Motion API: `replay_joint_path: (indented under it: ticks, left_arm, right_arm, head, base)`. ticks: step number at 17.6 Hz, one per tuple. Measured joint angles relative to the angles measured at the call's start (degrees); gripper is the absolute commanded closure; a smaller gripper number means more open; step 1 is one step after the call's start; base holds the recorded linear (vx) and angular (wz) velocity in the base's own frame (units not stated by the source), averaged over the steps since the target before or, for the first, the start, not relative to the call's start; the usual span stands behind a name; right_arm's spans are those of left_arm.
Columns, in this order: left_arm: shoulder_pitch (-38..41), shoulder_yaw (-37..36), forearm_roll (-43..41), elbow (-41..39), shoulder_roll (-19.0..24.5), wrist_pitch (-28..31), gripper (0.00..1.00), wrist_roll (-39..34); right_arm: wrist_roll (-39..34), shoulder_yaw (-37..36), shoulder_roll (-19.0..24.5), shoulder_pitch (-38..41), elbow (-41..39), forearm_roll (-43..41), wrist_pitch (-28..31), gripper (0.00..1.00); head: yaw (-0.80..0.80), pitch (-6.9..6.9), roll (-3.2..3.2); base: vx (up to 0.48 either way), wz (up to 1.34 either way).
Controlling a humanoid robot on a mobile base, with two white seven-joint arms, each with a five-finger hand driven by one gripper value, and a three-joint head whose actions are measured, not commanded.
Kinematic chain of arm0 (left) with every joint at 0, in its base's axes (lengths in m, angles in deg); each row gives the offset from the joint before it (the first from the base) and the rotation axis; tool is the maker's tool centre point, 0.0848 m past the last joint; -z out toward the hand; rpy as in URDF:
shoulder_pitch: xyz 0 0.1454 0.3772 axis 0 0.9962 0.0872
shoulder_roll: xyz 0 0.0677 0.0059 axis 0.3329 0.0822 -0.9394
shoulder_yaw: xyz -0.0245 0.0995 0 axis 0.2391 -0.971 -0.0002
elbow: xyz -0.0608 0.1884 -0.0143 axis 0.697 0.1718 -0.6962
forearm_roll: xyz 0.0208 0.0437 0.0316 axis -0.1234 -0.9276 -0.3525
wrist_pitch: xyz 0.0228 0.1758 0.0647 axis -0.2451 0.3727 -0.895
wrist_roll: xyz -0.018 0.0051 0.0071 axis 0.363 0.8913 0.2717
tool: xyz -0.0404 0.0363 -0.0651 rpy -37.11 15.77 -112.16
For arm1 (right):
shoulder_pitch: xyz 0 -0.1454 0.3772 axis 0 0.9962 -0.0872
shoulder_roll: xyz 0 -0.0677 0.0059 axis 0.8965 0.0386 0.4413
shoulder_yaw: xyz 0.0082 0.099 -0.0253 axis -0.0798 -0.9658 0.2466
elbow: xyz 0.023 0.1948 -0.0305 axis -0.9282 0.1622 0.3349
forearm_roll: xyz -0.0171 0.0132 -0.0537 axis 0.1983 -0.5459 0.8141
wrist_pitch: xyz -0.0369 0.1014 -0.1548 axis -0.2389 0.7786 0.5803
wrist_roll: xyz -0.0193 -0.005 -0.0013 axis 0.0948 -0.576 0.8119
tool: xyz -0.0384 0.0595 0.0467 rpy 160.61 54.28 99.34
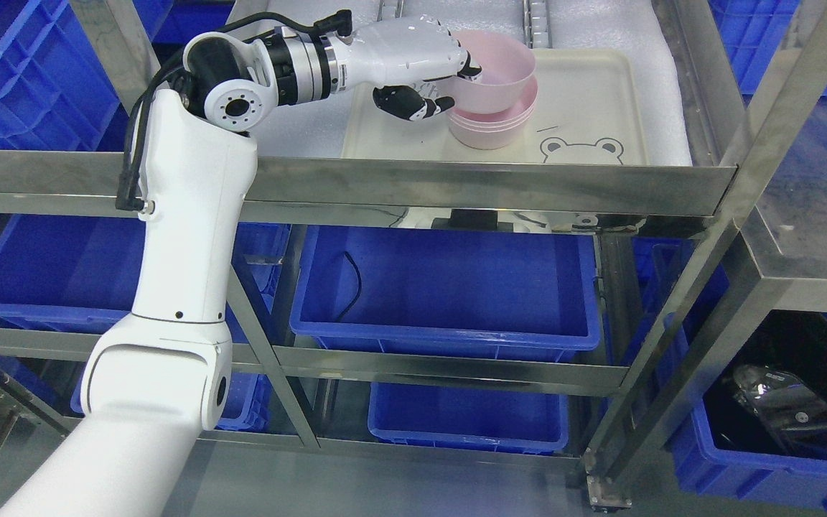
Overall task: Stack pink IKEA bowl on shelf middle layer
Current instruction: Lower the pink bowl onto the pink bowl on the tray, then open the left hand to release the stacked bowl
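Observation:
A pink bowl (494, 70) is tilted slightly, its bottom resting in a stack of pink bowls (491, 123) on a cream tray (586, 93) with a bear drawing. My left hand (436, 75) reaches in from the left and is shut on the top bowl's left rim, fingers over the rim and thumb below it. The tray lies on white foam on a steel shelf layer. The right arm does not show.
Steel shelf posts (765, 136) and a front rail (485, 185) frame the layer. Blue bins (449, 294) fill the layers below and stand at the back left and right. A black object (787, 402) lies in the lower right bin.

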Motion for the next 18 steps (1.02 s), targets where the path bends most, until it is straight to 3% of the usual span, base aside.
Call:
replay_joint_path:
  ticks: [12, 18]
  left_arm:
    - [-1.34, -1.40, -3.10, 3.06, -1.40, 0.00, 0.95, -1.21]
    - [-2.99, -1.26, -3.37, 5.38, -2.37, 0.00, 0.78, -2.12]
  right_arm:
    - [-0.01, 0.00, 0.00, -0.01, 0.00, 0.00, 0.00, 0.00]
    - [-0.01, 0.00, 0.00, -0.01, 0.00, 0.00, 0.00, 0.00]
  head:
    - [0.00, 0.00, 0.00]
    - [0.00, 0.00, 0.00]
  base:
    - [0.000, 0.00]
    - [0.000, 0.00]
